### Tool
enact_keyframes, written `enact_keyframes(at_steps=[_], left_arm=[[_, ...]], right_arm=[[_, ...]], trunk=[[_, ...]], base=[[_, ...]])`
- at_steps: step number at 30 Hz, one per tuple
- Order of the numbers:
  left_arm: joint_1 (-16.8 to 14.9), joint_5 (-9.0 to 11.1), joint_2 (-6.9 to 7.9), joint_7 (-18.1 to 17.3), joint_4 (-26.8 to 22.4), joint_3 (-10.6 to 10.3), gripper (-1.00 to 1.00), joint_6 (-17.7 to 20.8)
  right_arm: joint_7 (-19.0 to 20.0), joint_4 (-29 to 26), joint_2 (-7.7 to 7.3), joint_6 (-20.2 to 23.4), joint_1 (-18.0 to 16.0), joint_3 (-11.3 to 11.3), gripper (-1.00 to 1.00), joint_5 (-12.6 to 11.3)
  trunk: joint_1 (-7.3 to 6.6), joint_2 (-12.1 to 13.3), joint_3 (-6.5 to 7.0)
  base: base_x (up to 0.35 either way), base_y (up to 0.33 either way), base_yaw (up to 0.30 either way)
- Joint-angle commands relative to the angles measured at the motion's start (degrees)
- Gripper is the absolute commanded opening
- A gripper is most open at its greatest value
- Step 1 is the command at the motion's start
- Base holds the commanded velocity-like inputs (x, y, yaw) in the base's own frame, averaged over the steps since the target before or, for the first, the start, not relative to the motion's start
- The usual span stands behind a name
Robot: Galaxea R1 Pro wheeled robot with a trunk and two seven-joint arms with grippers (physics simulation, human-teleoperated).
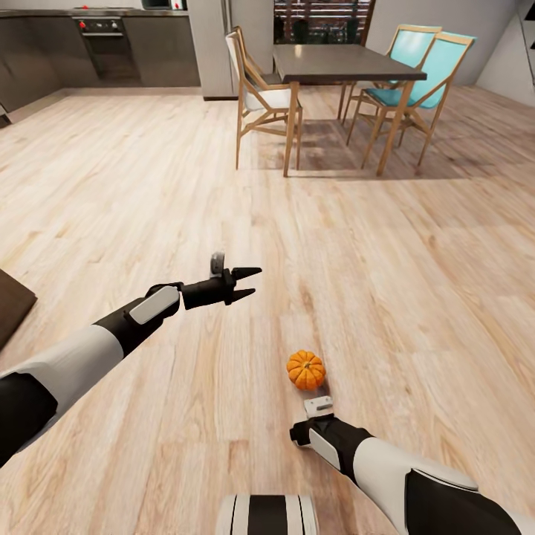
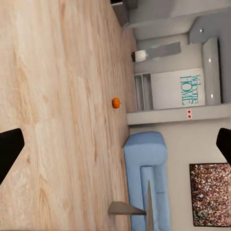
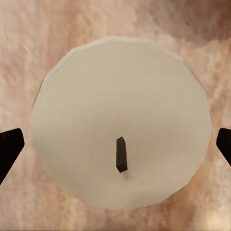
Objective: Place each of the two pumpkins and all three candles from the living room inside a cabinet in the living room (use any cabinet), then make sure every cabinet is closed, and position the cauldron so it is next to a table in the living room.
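Head view: we see the left gripper [image 1: 251, 284] held out over the wood floor [image 1: 416, 282], its two dark fingers spread apart with nothing between them. One pumpkin [image 1: 306, 370] sits on the floor just beyond the right wrist; the right arm points straight down beside it, and we cannot see its fingers from here. Farther back stand a dining table [image 1: 345, 63] with wooden chairs [image 1: 260, 93], and the kitchen oven [image 1: 104, 44] at the far wall. A dark-brown corner [image 1: 11, 305] enters at the left edge; we cannot tell what it belongs to. Left wrist view: the black fingertips [image 2: 9, 149] sit at opposite edges of the frame, wide open and empty; a second pumpkin [image 2: 116, 102] lies far off on the floor, near a blue sofa [image 2: 147, 178]. Right wrist view: the right gripper [image 3: 115, 147] is spread wide directly above a candle [image 3: 120, 120], grey-beige top with a dark wick [image 3: 121, 155], fingertips [image 3: 9, 149] apart from its sides, not gripping.
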Motion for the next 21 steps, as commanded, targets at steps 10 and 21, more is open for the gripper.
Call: enact_keyframes(at_steps=[10, 21], left_arm=[[0.1, 0.2, 0.22, -0.3, -0.1, 0.0, 1.00, -0.4], [0.3, 0.2, 0.27, -0.4, 0.2, -0.1, 1.00, -0.9]], right_arm=[[-0.2, 0.2, -0.08, -0.1, 0.0, 0.0, 1.00, 0.0], [-0.3, 0.3, -0.16, -0.1, 0.0, -0.1, 1.00, -0.1]], trunk=[[0.18, -0.1, -1.56], [0.18, -0.1, -1.56]], base=[[0.000, 0.000, 0.000], [0.000, 0.000, 0.000]])
